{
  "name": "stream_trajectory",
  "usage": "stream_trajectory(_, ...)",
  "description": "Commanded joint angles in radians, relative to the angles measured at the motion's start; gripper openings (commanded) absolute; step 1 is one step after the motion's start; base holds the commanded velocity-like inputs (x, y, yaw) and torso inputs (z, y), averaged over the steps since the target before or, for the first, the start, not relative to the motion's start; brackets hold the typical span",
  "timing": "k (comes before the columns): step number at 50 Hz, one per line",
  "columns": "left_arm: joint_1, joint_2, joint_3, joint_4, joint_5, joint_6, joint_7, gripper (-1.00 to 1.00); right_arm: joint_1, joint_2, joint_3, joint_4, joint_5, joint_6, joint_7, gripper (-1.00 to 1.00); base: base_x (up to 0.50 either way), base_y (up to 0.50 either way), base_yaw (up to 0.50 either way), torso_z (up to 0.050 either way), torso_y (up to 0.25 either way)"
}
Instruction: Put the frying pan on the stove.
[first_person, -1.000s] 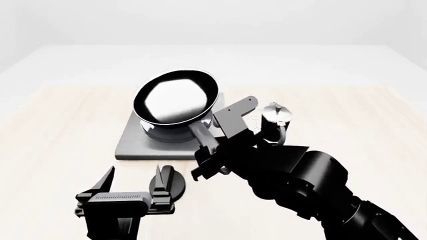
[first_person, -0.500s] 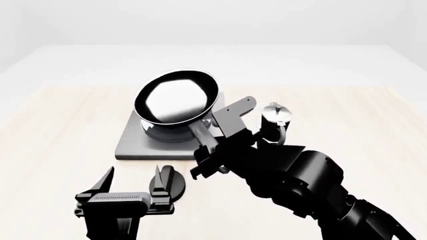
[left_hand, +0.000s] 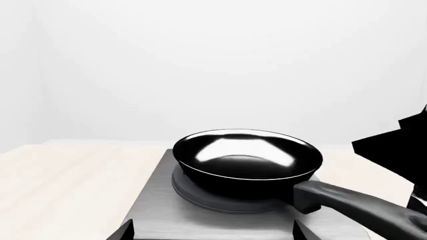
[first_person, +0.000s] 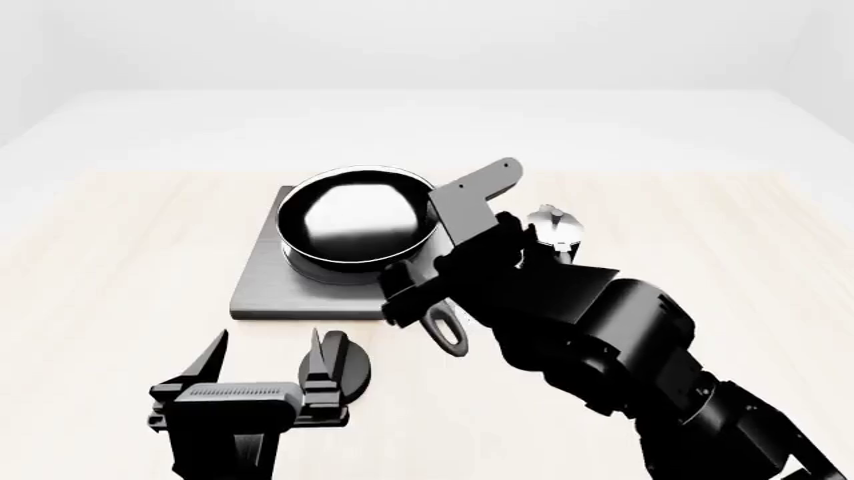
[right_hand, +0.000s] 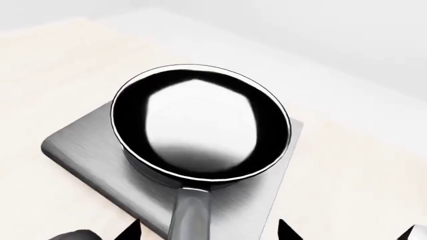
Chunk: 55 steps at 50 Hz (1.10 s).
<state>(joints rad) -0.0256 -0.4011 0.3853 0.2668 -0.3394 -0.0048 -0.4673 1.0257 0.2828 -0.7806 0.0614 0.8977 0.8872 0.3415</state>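
Note:
The glossy black frying pan (first_person: 358, 222) lies flat on the dark ring burner of the grey stove (first_person: 262, 290); it also shows in the right wrist view (right_hand: 200, 125) and the left wrist view (left_hand: 247, 155). Its long handle (right_hand: 190, 215) runs off the stove's edge, and the loop end (first_person: 449, 332) pokes out below my right arm. My right gripper (first_person: 447, 243) hovers over the handle, open, its fingertips (right_hand: 130, 231) wide apart on either side and clear of it. My left gripper (first_person: 264, 368) stands open in front of the stove (left_hand: 160, 210).
A black-and-silver moka pot (first_person: 553, 230) stands right of the stove, close behind my right gripper. A small black round knob (first_person: 342, 362) lies on the pale wooden table (first_person: 120, 250) beside my left gripper's right finger. My right arm (left_hand: 400, 145) shows dark in the left wrist view.
The pan was tilted and raised in my right gripper's hold; now it rests flat on the burner. The right gripper has let go of the handle and lifted.

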Motion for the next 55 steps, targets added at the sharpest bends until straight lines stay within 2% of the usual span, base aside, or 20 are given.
stream_trajectory(1, -0.004, -0.003, 0.001, 0.01, -0.003, -0.008, -0.004, 1.0, -0.015, 0.031, 0.029, -0.076, 0.027, 0.017, 0.041, 1.0, 0.0, 0.0, 0.0, 0.0, 0.0)
stream_trajectory(24, -0.027, -0.026, -0.009, 0.074, -0.013, -0.063, -0.029, 1.0, -0.198, 0.129, 0.121, -0.272, -0.028, -0.181, 0.154, 1.0, 0.0, 0.0, 0.0, 0.0, 0.0)
stream_trajectory(55, -0.003, -0.063, -0.011, 0.199, -0.018, -0.104, -0.061, 1.0, -0.347, 0.244, 0.175, -0.556, -0.022, -0.233, 0.295, 1.0, 0.0, 0.0, 0.0, 0.0, 0.0)
